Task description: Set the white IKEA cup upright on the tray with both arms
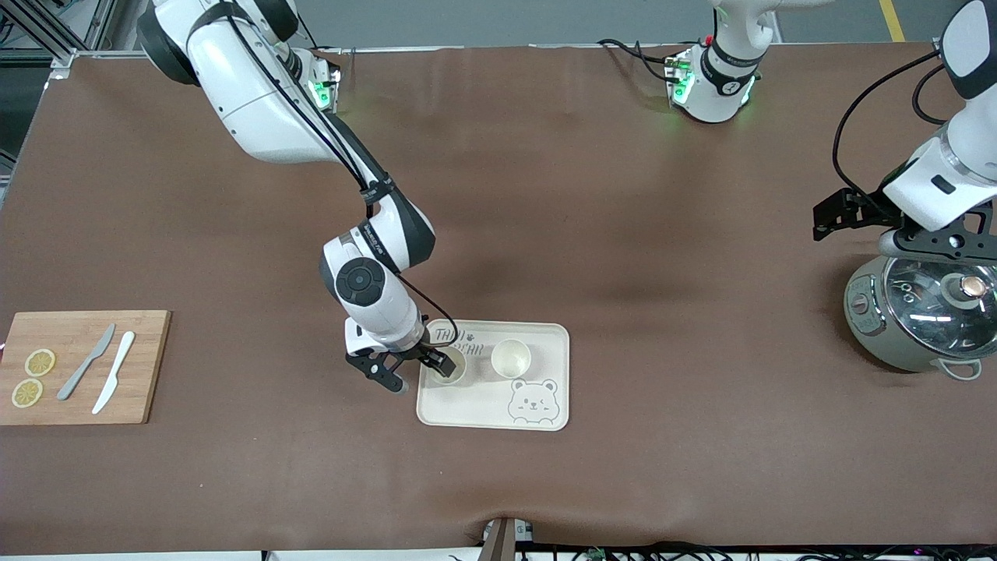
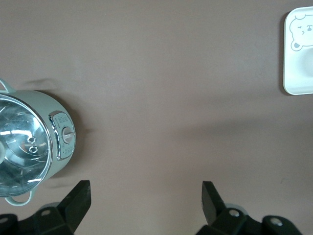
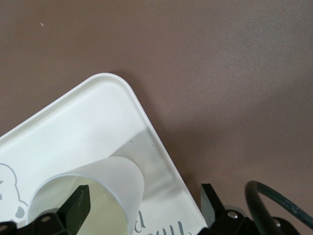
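The brown worktop [image 1: 592, 234] carries everything. The right arm [image 1: 265, 101] reaches from its base down to the cream tray [image 1: 545, 343], which lies toward the front camera near the middle of the worktop. The left arm [image 1: 958, 156] waits above the rice cooker [image 1: 911, 319] at its own end of the worktop. A wooden cutting board [image 1: 148, 366] sits at the right arm's end, bearing a grey knife [image 1: 86, 362], a white knife [image 1: 114, 382] and two lemon slices [image 1: 33, 378].

Two white cups stand upright on the tray: one cup [image 1: 450, 366] under the right hand [image 1: 417, 372], the second cup [image 1: 511, 358] just beside it, toward the left arm's end.

The right hand has its fingers spread, one inside the cup's rim and one outside, not squeezing the wall. The left hand [image 2: 145, 196] is open and holds nothing.
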Controlling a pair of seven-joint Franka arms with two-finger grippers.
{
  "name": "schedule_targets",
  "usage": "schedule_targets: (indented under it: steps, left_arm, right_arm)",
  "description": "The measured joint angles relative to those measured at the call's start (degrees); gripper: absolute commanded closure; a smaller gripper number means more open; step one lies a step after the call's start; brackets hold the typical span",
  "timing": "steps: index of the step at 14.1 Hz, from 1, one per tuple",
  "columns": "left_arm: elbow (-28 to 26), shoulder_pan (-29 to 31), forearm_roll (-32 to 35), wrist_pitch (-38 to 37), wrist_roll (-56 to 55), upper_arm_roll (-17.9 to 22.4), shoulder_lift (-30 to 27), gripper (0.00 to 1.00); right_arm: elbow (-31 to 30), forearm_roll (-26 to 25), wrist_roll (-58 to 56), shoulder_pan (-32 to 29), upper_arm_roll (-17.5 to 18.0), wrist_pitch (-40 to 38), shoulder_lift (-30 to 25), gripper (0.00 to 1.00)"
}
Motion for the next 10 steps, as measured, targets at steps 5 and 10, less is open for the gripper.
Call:
schedule_targets:
  steps: [5,10]
  left_arm:
    - [-0.4,0.0,0.0,0.0,0.0,0.0,0.0,0.00]
    - [-0.6,0.1,0.0,0.0,0.0,0.0,0.0,0.00]
  right_arm:
    - [2.1,0.0,0.9,0.1,0.4,-3.6,-1.1,0.00]
    - [3.9,0.9,0.6,-0.5,1.5,-19.9,-11.3,0.00]
